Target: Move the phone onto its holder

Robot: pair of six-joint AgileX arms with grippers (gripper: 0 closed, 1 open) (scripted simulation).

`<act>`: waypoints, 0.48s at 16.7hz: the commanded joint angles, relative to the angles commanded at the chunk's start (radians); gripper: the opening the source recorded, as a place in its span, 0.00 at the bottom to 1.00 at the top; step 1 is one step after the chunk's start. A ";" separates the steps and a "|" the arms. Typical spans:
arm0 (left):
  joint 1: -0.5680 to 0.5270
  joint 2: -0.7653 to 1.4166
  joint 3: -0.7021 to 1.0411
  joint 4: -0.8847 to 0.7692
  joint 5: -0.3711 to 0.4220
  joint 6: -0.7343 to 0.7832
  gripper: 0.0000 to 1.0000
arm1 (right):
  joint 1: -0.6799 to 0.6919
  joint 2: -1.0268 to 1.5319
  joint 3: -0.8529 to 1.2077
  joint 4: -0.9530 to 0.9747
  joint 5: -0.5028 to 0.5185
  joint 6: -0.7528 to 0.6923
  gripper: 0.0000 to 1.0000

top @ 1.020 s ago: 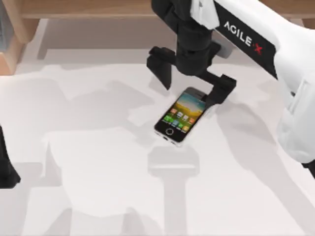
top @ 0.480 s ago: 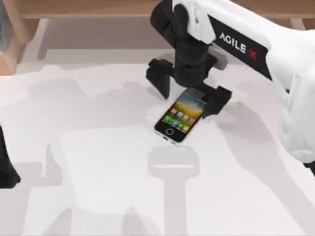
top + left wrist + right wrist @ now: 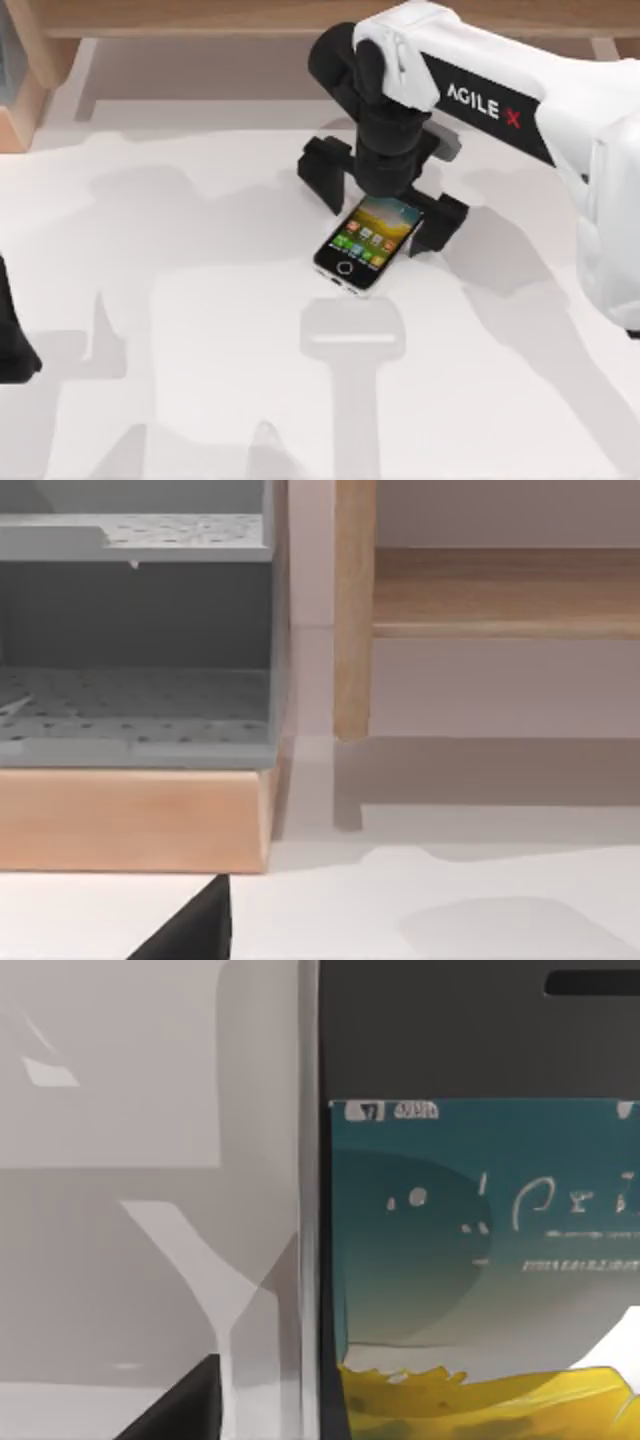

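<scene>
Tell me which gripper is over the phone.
The right gripper, open, straddles the far end of the phone. The left arm sits parked at the table's left edge.

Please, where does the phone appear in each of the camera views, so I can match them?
Top view: the phone lies screen-up near the middle of the white table, under the right pincer, whose fingers are open.
Left wrist view: the phone is not in it.
Right wrist view: the phone is seen close up.
Shared landmark: the white table.

The right arm (image 3: 520, 100) is white-shelled, lettered "AGILE X", with black wrist and end effector (image 3: 385, 205).
</scene>
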 joint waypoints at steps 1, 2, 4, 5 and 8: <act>0.000 0.000 0.000 0.000 0.000 0.000 1.00 | 0.000 0.000 0.000 0.000 0.000 0.000 1.00; 0.000 0.000 0.000 0.000 0.000 0.000 1.00 | 0.000 0.000 0.000 0.000 0.000 0.000 0.92; 0.000 0.000 0.000 0.000 0.000 0.000 1.00 | 0.000 0.000 0.000 0.000 0.000 0.000 0.77; 0.000 0.000 0.000 0.000 0.000 0.000 1.00 | 0.000 0.000 0.000 0.000 0.000 0.000 0.70; 0.000 0.000 0.000 0.000 0.000 0.000 1.00 | 0.000 0.000 0.000 0.000 0.000 0.000 0.47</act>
